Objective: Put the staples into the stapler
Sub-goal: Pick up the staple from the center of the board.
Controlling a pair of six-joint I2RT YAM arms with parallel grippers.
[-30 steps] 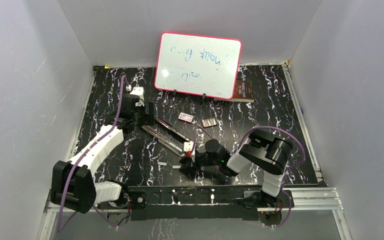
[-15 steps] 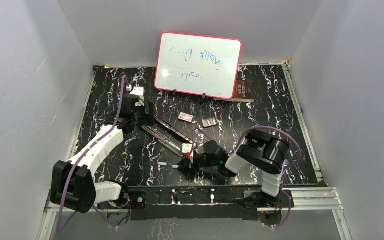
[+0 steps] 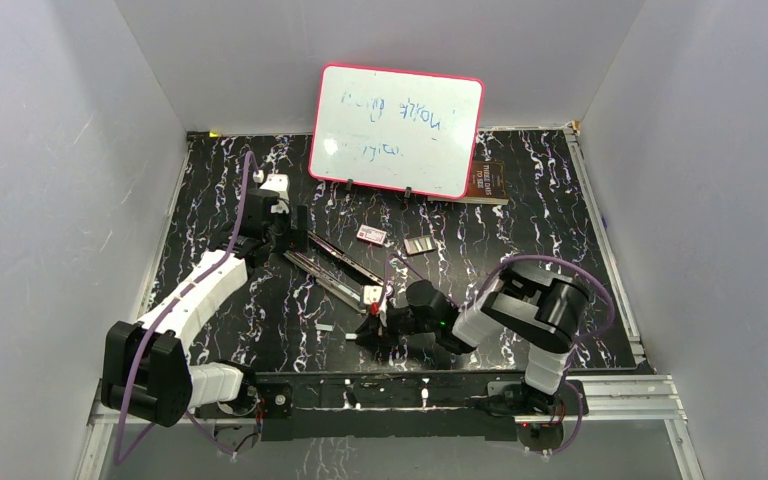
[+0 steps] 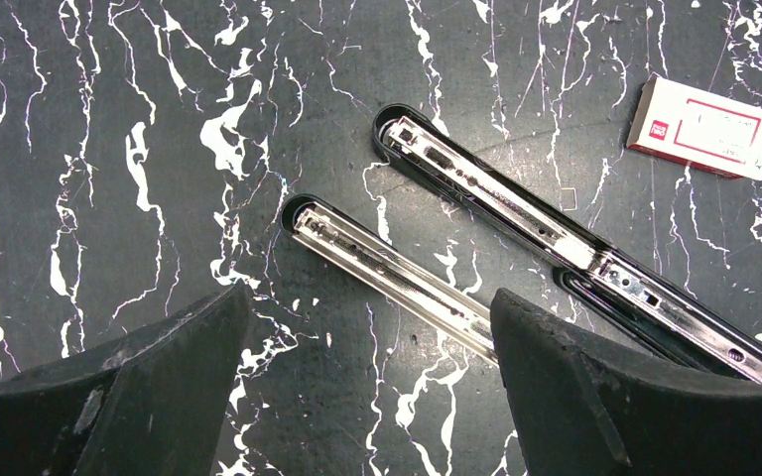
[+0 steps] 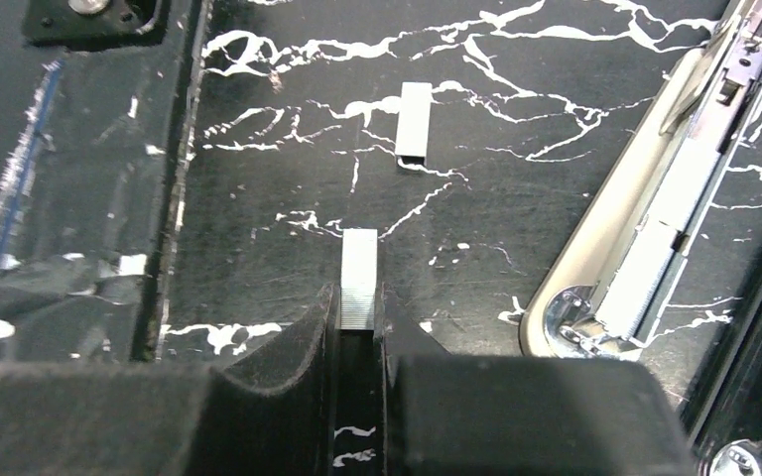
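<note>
Centre-left: two slim hinged staplers (image 3: 335,268), one black, one pale, lie open side by side, blocking the diagonal. Left gripper (image 4: 369,297) hangs wide-jawed over their far-left ends. Just right of the staplers lie a small white red-labelled box (image 3: 371,235) and a small grey block (image 3: 420,245). Far centre is closed by a pink-framed whiteboard (image 3: 397,130). Near centre: right gripper (image 5: 357,315), pinched on a silvery-grey staple strip (image 5: 359,278); a second loose strip (image 5: 415,121) lies ahead. Bare black marble tabletop (image 3: 570,230) at far right gives passage.

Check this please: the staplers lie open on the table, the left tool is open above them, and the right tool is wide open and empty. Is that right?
Not quite. The right tool is closed on a strip of staples, as the right wrist view shows. The staplers do lie open, with the left tool open above them.
</note>
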